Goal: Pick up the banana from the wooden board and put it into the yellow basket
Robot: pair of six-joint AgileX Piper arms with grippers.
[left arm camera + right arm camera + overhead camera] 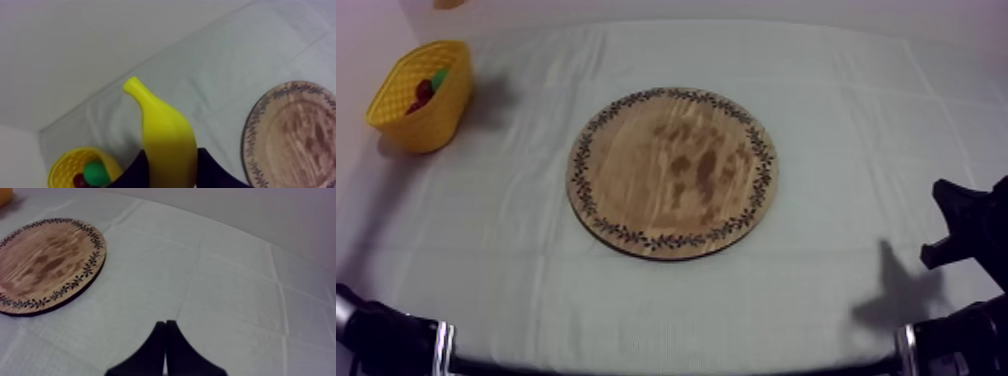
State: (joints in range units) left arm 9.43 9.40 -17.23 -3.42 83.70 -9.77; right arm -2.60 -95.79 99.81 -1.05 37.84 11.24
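The left gripper [170, 167] grips the banana [161, 125], which juts out past its fingers [133, 174], the yellow basket [64, 162] just beyond them; the right gripper [165, 330] is pinched closed, empty. Released too soon, the banana could catch the basket's rim and tumble out.

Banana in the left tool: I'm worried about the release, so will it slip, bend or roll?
Probably stiff: the banana sticks out past the left tool without drooping. Its skin looks smooth, so it may slip. Its curve likely stops it rolling far in the yellow basket.
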